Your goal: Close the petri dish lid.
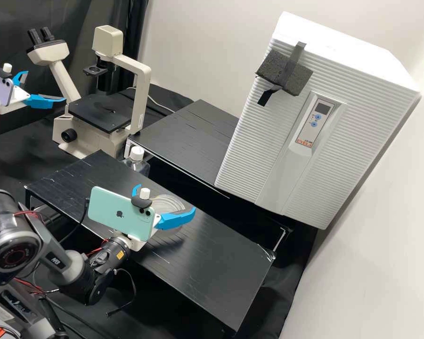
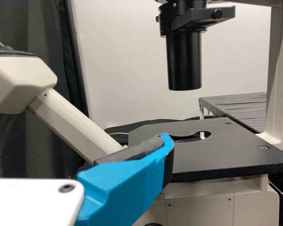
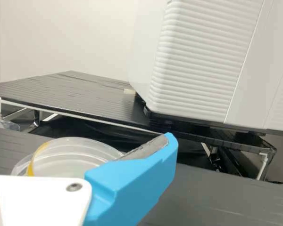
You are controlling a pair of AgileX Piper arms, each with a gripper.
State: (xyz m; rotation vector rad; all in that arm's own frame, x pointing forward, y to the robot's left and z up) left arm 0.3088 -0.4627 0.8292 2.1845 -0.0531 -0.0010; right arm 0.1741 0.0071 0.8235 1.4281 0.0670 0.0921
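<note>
In the high view, my right gripper, on the arm with the green phone, is open low over the front black platform. A clear petri dish lies between and behind its spread fingers, partly hidden by them. The right wrist view shows the dish as offset clear rims with a yellow strip, beside a blue finger of the right gripper; how lid and base meet, I cannot tell. Near the microscope, my left gripper stands open with nothing between its fingers. In its wrist view, a finger of the left gripper appears before the stage.
The microscope stands at the back left. A white-capped bottle is behind the front platform. A large white ribbed cabinet stands on the rear platform at the right.
</note>
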